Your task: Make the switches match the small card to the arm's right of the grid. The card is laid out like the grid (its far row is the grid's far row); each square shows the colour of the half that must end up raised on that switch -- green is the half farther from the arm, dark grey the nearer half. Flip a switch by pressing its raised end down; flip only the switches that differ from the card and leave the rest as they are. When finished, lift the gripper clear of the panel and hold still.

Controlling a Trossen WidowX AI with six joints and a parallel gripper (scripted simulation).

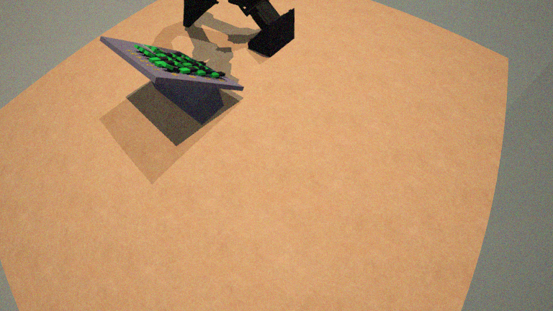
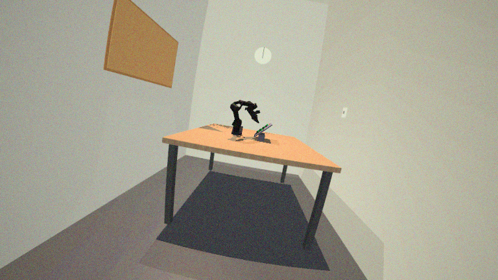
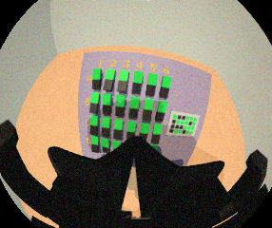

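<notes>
A tilted purple panel [image 1: 122,52] [image 2: 266,127] [image 3: 189,89] on a dark stand carries a grid of green and dark grey rocker switches [image 1: 179,62] [image 3: 128,109]. The small card [image 3: 184,124] of green and dark squares lies on the panel to the right of the grid in the wrist view. My gripper [image 1: 188,22] [image 2: 256,120] [image 3: 135,140] is shut and empty. It hangs in the air behind and above the panel's near edge, clear of the switches. In the wrist view its fingertips hide part of the nearest switch row.
The arm's black base [image 1: 273,34] [image 2: 237,129] stands on the wooden table [image 1: 326,169] [image 2: 286,152] just right of the panel. The panel's stand [image 1: 191,97] casts a wide shadow toward the front left.
</notes>
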